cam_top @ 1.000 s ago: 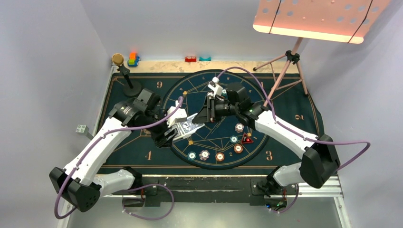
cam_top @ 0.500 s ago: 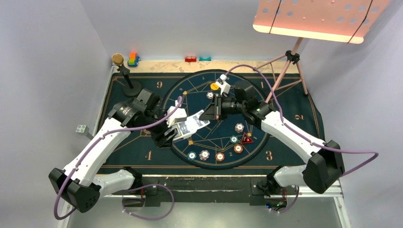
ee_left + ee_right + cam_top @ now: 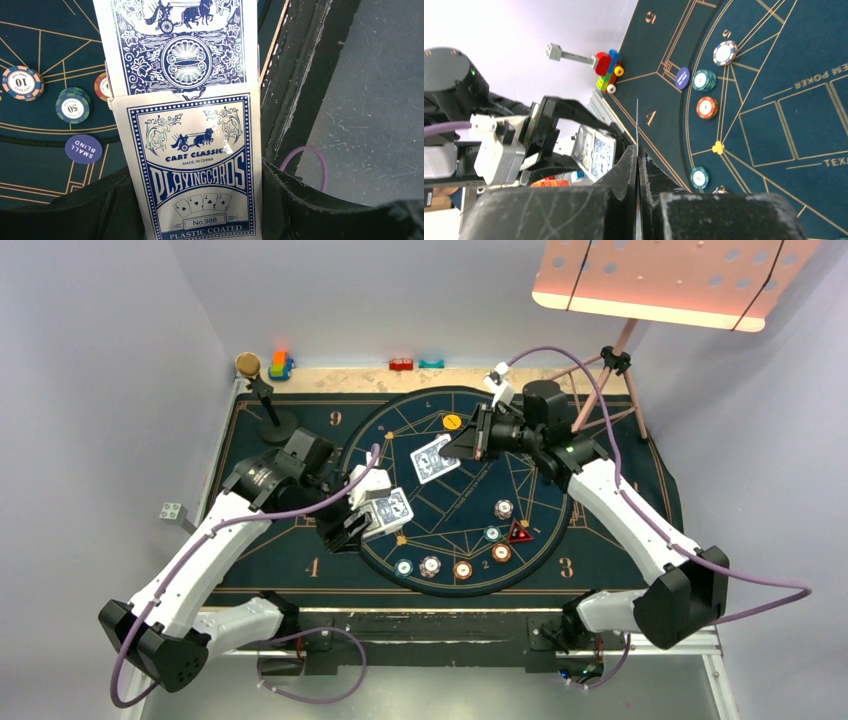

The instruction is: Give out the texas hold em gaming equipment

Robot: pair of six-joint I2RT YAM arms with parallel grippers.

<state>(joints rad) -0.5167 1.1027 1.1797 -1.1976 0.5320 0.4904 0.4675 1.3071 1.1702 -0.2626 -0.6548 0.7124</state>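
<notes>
Moved: the right gripper [image 3: 637,159] had drawn back toward the far edge of the worktop [image 3: 620,490], taking one card [image 3: 434,458] with it. Half a second earlier this card was still at the mouth of the card box [image 3: 388,509]; now it was well apart from it.
Right gripper: clamped on the card. In the right wrist view the card showed only as a thin line between the closed fingers.
Left gripper [image 3: 368,514]: closed on the sides of the card box, left of the middle of the worktop, with the next card [image 3: 182,45] already sticking out of the top.
Card position: in the air, back side up, over the far middle of the worktop, just beside the yellow chip [image 3: 452,422].
Step in hand: probably to deal this card to a place on the left side of the worktop.
How to do it well: the grip on such a thin, smooth card should stay firm while it is lowered flat; the fingers should part only when the card lies on the worktop, and not on the yellow chip.
Risk: if released too high, the card could glide away or turn over.
</notes>
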